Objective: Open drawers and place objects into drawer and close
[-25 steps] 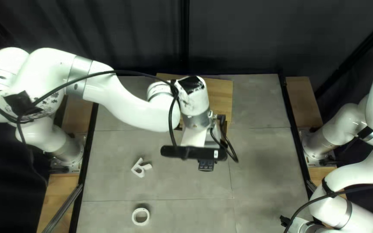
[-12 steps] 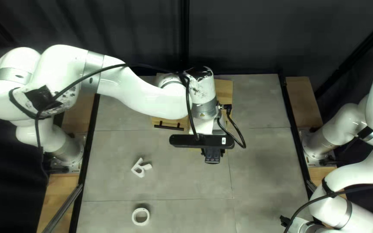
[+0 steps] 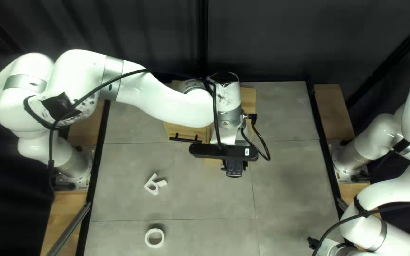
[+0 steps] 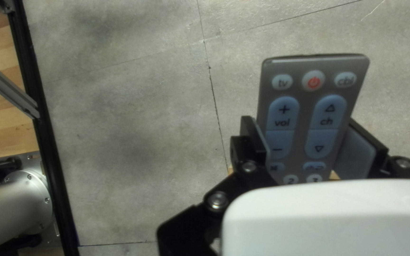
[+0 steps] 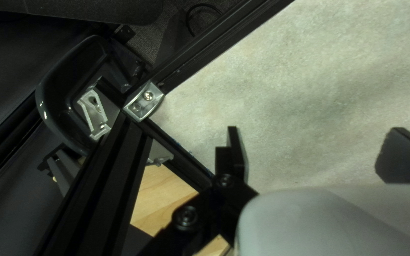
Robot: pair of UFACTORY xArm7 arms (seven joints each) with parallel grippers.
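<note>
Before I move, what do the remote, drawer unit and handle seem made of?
Remote: probably plastic, smooth grey face with soft sheen. Drawer unit: likely wood or wood-look board, plain tan surface. Handle: thin black bar, metal or plastic, finish unclear.

The remote control [image 4: 304, 137] looks like smooth grey plastic with a satin finish, the drawer unit [image 3: 249, 99] like pale wood. The worktop [image 3: 290, 189] is matt, the curtain [image 3: 134, 28] dark cloth, the left arm [image 3: 167, 108] glossy.

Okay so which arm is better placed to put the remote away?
Left, I'd say: its fingers already grip the remote near the wooden cabinet, while the right gripper is open, farther off.
</note>
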